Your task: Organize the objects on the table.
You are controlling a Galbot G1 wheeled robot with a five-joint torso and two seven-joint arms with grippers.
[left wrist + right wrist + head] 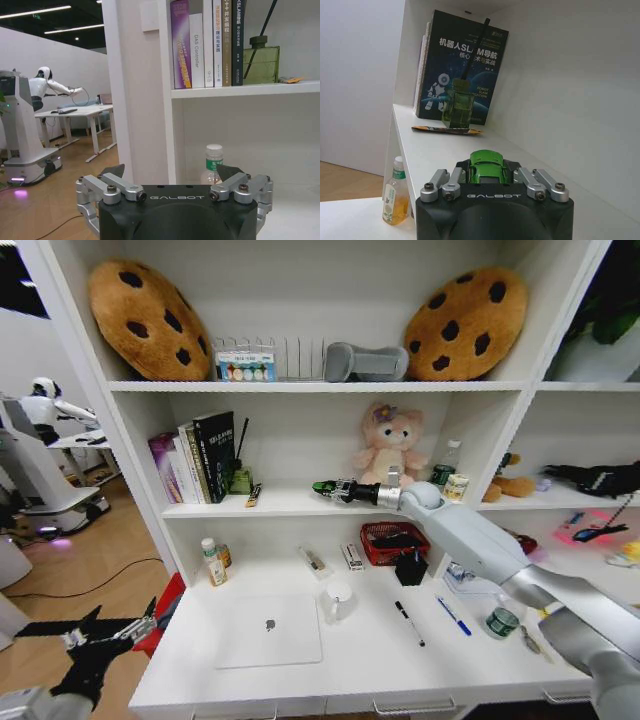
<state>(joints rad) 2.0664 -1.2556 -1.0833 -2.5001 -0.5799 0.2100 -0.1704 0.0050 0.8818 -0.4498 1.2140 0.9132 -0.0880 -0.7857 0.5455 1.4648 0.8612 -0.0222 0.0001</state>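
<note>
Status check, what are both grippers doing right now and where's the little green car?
Right gripper at the middle shelf, jaws shut on green toy car. Left gripper idle, open, low off the desk's left end. Path clear.

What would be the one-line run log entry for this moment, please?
right claw: shut on green toy car, over middle shelf | left claw: open, idle left of table | laptop: closed on table
</note>
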